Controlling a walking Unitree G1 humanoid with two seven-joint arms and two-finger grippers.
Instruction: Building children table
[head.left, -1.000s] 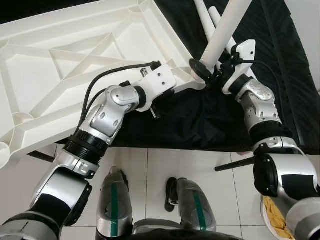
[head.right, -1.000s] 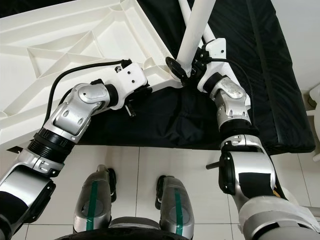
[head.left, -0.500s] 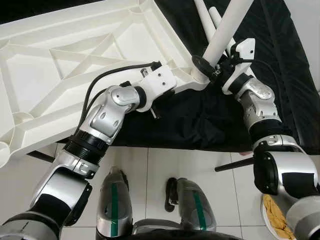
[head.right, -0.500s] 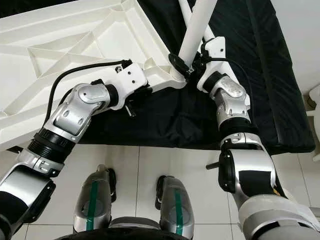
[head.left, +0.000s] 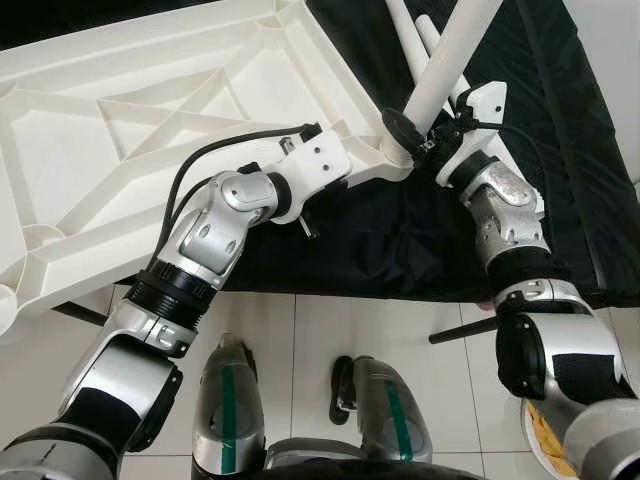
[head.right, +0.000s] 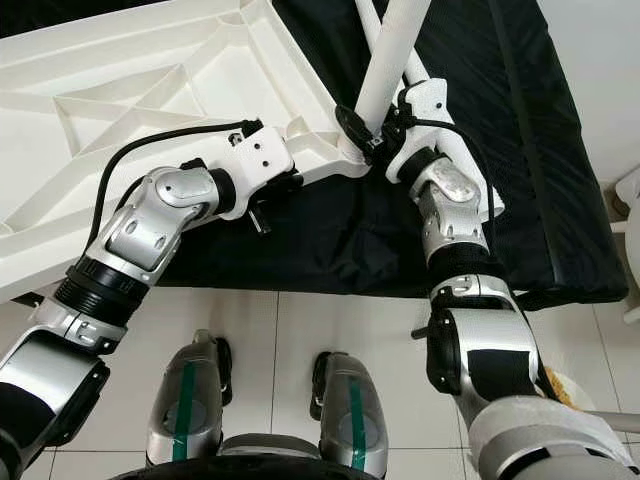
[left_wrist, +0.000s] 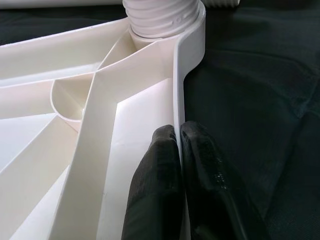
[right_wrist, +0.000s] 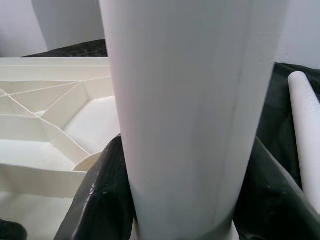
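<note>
On black cloth (head.left: 420, 240) above pale floor tiles (head.left: 300, 350) lies the tabletop (head.left: 150, 110).

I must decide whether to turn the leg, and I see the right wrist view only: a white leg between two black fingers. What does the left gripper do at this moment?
Observer: The left gripper is pinching the thin side rim of the upside-down white table top, just short of the corner.
Operator: Is the leg already standing in a socket?
Observer: Its lower end sits at the threaded corner socket, and the table leg leans instead of standing straight.
Operator: Are more legs waiting?
Observer: Yes, spare white legs lie on the black cloth beyond that corner.
</note>
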